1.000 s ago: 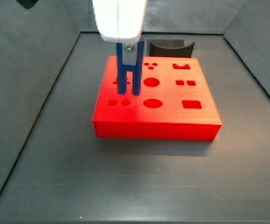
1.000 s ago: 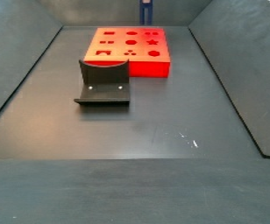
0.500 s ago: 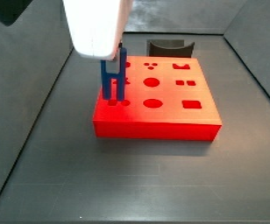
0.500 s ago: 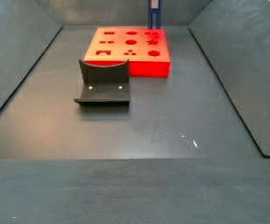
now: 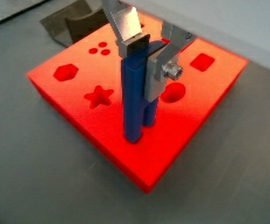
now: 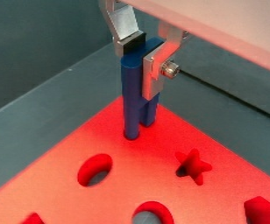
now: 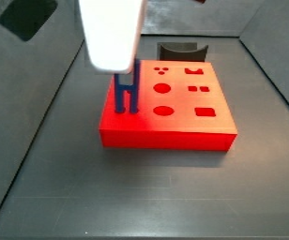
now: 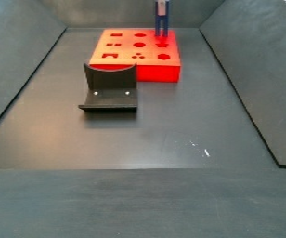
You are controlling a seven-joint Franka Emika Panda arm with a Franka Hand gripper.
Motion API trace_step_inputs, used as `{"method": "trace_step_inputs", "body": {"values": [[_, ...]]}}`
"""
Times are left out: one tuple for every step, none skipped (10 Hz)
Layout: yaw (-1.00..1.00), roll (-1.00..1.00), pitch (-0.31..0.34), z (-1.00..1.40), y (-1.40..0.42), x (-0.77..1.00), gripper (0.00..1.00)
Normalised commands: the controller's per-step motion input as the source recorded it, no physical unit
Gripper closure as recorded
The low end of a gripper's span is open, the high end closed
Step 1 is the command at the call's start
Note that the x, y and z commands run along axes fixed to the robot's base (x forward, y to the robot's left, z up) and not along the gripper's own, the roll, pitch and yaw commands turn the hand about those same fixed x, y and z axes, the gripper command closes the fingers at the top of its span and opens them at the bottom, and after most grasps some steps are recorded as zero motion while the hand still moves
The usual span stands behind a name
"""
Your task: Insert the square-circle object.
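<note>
The square-circle object is a slim bright-blue peg of two joined bars. It stands upright, and its lower end meets the top of the red block near a corner. It also shows in the other wrist view and in both side views. My gripper is shut on the peg's upper end, straight above the block. It shows in a wrist view too. The red block has several shaped holes. How deep the peg sits is hidden.
A dark grey curved piece stands behind the red block in a side view. The fixture, a dark bracket on a base plate, stands on the floor in front of the block. Grey walls slope up around the dark floor.
My gripper has moved with the peg toward the block's corner and down. The peg's lower end now meets the block's top.
</note>
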Motion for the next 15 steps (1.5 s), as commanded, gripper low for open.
{"method": "trace_step_inputs", "body": {"values": [[0.19, 0.00, -0.079, -0.14, 0.00, 0.00, 1.00], [0.19, -0.03, -0.123, -0.30, 0.00, 0.13, 1.00], [0.16, -0.11, -0.179, -0.45, -0.02, 0.17, 1.00], [0.20, -0.10, -0.171, -0.50, -0.08, 0.36, 1.00], [0.19, -0.09, -0.174, -0.46, -0.06, 0.30, 1.00], [0.04, 0.00, -0.146, -0.38, 0.00, -0.08, 1.00], [0.00, 0.00, -0.124, -0.31, 0.02, -0.45, 1.00], [0.00, 0.10, -0.083, -0.32, 0.00, -0.59, 1.00], [0.00, 0.26, -0.011, -0.26, -0.07, -0.48, 1.00], [0.06, 0.41, 0.000, -0.34, -0.29, -0.23, 1.00], [0.10, 0.44, -0.001, -0.50, -0.46, -0.16, 1.00], [0.10, 0.44, -0.029, -0.51, -0.53, -0.10, 1.00], [0.03, 0.43, 0.000, -0.52, -0.56, 0.00, 1.00], [0.00, 0.15, 0.000, -0.53, -0.04, 0.00, 1.00], [0.00, 0.12, 0.003, -0.33, 0.00, 0.00, 1.00]]}}
